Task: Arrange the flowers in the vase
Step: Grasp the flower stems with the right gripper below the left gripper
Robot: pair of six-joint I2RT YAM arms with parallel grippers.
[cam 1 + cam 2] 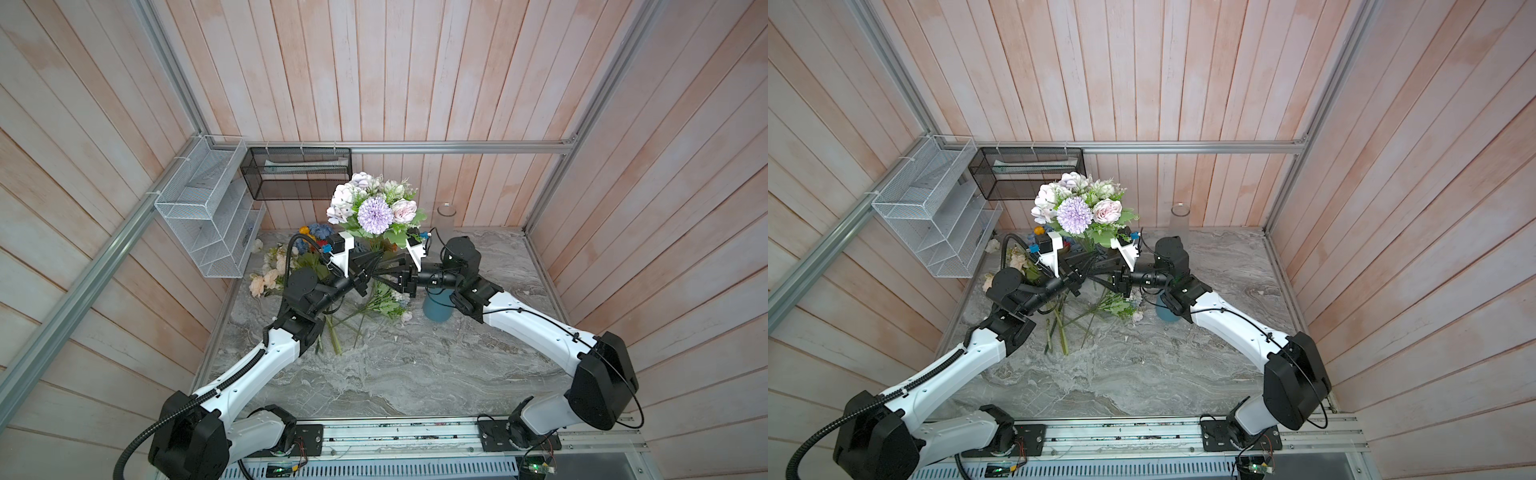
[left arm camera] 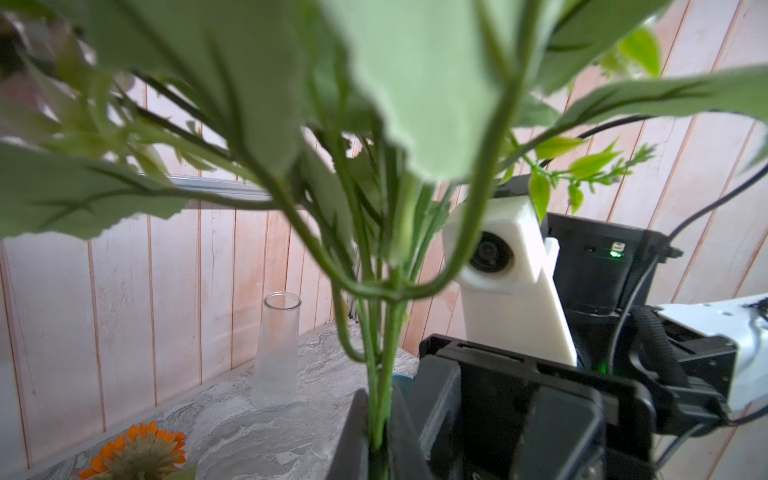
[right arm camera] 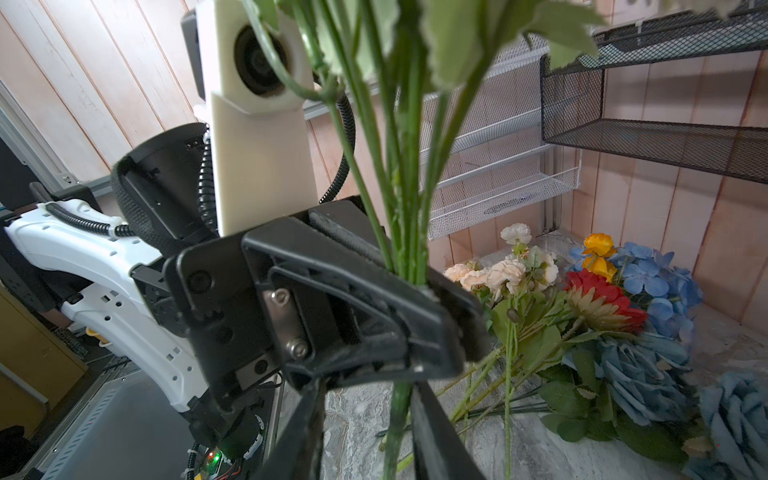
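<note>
On the left wall hung a white wire rack (image 1: 199, 216), and beside it on the far wall hung a black mesh basket (image 1: 297, 174). Below them, at the far left of the marble table (image 1: 415, 374), loose flowers (image 3: 602, 307) lay flat: peach, white, red, orange and blue ones. The left gripper (image 2: 380, 436) was squeezed tight on the green stems of a bunch (image 1: 376, 212). It held the bunch upright in the middle, with lilac, pink and white blooms on top. The right gripper (image 3: 368, 411) was at the same stems, lower down. Its jaws stood a little apart on both sides of them. Under the right arm stood a blue vase (image 1: 436, 309). A clear glass vase (image 1: 446, 216) stood far back by the wall.
</note>
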